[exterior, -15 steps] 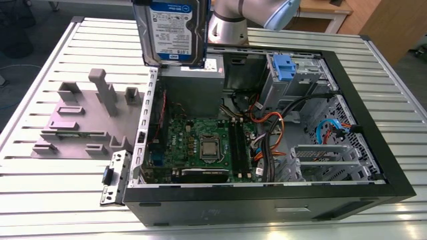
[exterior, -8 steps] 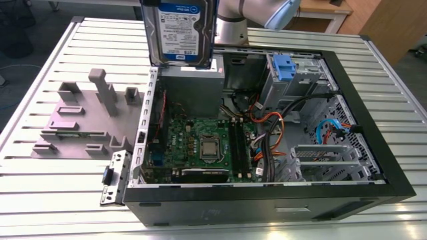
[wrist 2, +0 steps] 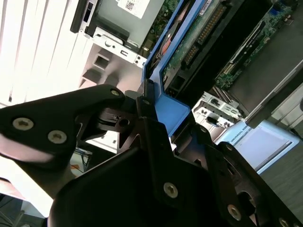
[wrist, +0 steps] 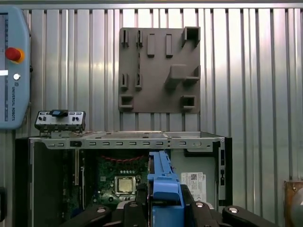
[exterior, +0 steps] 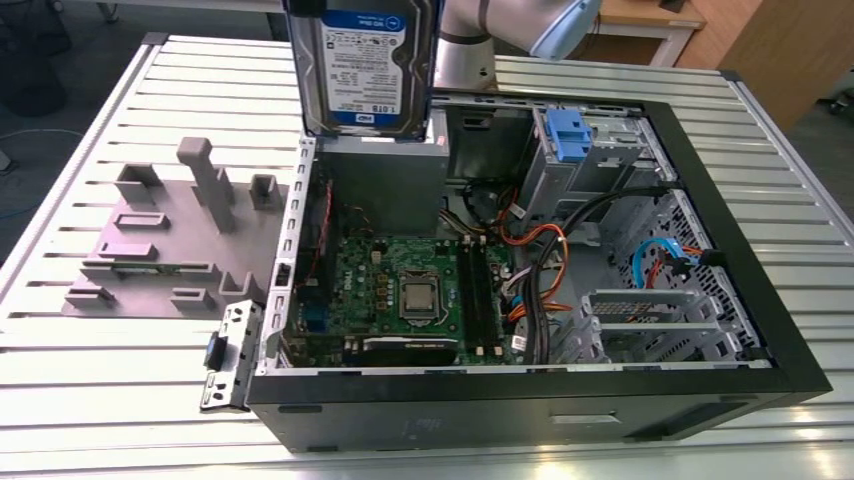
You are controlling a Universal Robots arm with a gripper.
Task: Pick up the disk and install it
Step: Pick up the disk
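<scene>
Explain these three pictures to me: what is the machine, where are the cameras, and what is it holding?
A robot arm works over a slatted metal table. One camera watches from off the arm; two ride near its wrist and look past its black jaws. On the table stand an open computer case and a grey plastic holder plate. The jaws are shut on the disk, a hard drive in blue rails, held upright above the case, not yet installed.

Robotics lab, probably — slatted metal bench [exterior: 120, 420], grey fixture plate [exterior: 154, 255], opened computer case [exterior: 534, 415], teach pendant [wrist: 14, 71].
</scene>
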